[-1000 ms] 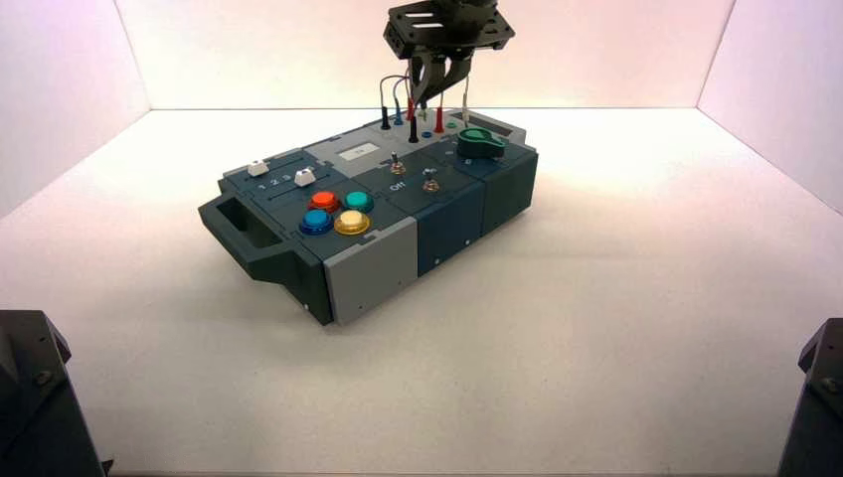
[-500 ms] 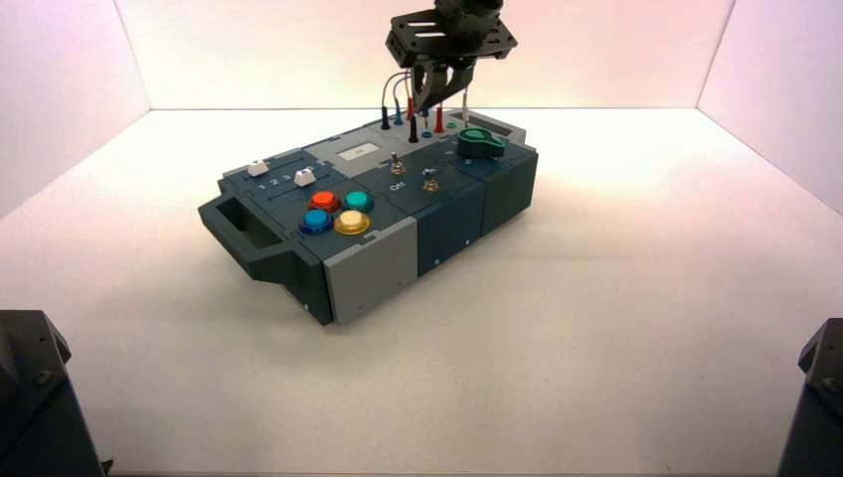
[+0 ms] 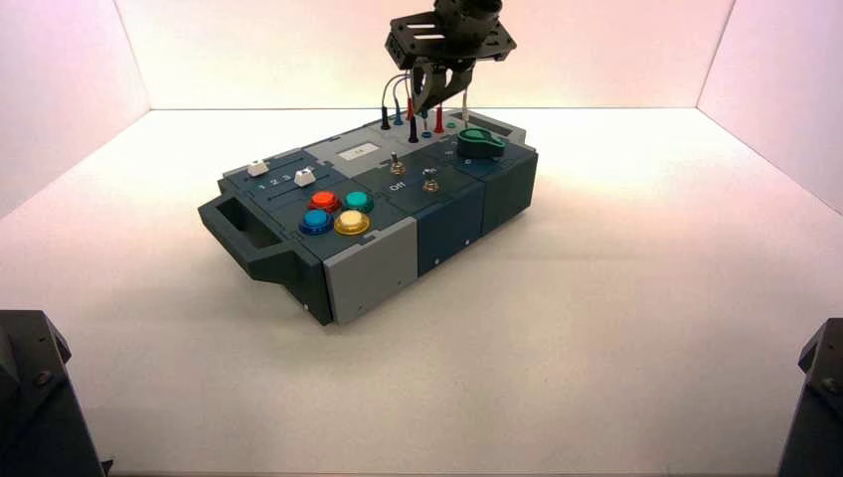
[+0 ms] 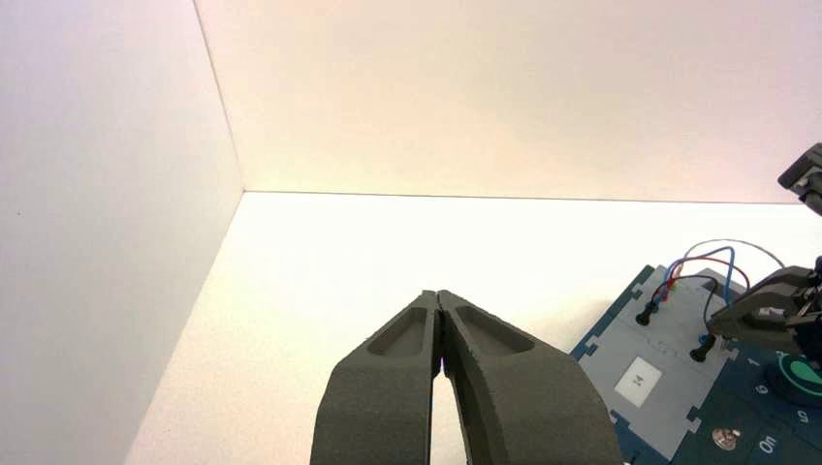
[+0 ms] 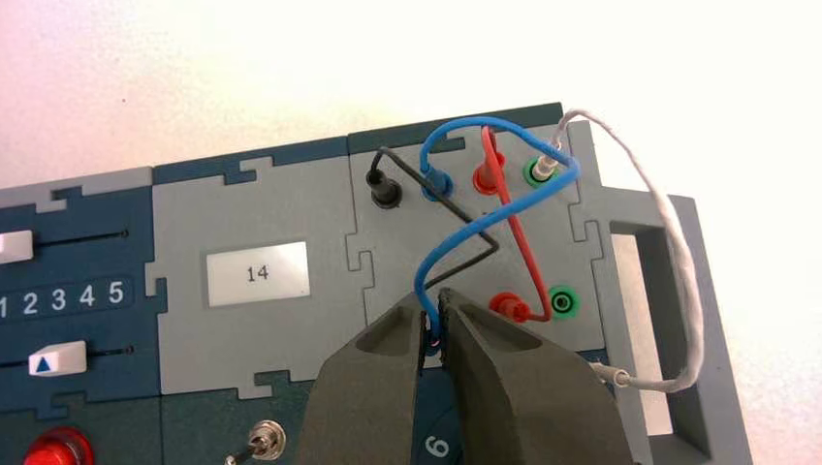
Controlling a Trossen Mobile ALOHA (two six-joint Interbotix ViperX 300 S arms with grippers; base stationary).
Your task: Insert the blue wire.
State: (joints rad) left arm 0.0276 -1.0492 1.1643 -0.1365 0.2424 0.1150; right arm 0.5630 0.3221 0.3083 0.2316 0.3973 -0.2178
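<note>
The blue wire [image 5: 439,181] has one plug seated in the back row of the grey socket panel [image 5: 388,262]. It arches over the panel and runs down into my right gripper [image 5: 433,302]. That gripper is shut on the wire's other blue plug, just above the panel's front row, next to the seated red plug [image 5: 509,306]. In the high view the right gripper [image 3: 429,104] hangs over the far end of the box [image 3: 378,248]. My left gripper [image 4: 441,295] is shut on nothing and stays off to the box's left.
A black wire [image 5: 388,186], a red wire [image 5: 485,177] and a white wire [image 5: 669,232] also cross the panel, by two green sockets [image 5: 561,302]. A display reads 14 [image 5: 258,274]. The green knob [image 3: 481,143], toggle switches [image 3: 396,165], sliders and coloured buttons [image 3: 338,211] lie nearer.
My right gripper has come down a little toward the socket panel with the blue plug in it. The left arm has not moved.
</note>
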